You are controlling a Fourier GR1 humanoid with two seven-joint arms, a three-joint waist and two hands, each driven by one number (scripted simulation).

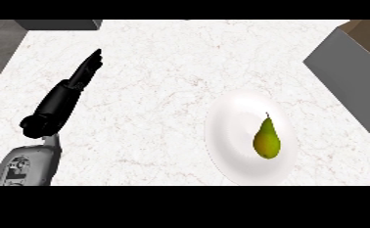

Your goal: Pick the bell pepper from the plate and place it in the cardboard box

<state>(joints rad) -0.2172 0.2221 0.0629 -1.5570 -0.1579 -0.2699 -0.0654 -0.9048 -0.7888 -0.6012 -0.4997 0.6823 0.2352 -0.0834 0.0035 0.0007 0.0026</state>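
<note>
White marble counter (166, 75); grey wall (339, 70) rt.

So the surface (166, 65) is a white marble-looking top with faint brownish veins running all over it. Sitting straight on it, toward the near right, is a white plate (231, 124), and there's a yellow-green bell pepper lying on that plate, stem pointing away. At the far right a grey slab-like thing (343, 70) stands at the edge; can't tell what it is. Another grey block (61, 24) sits at the far left corner.
</note>
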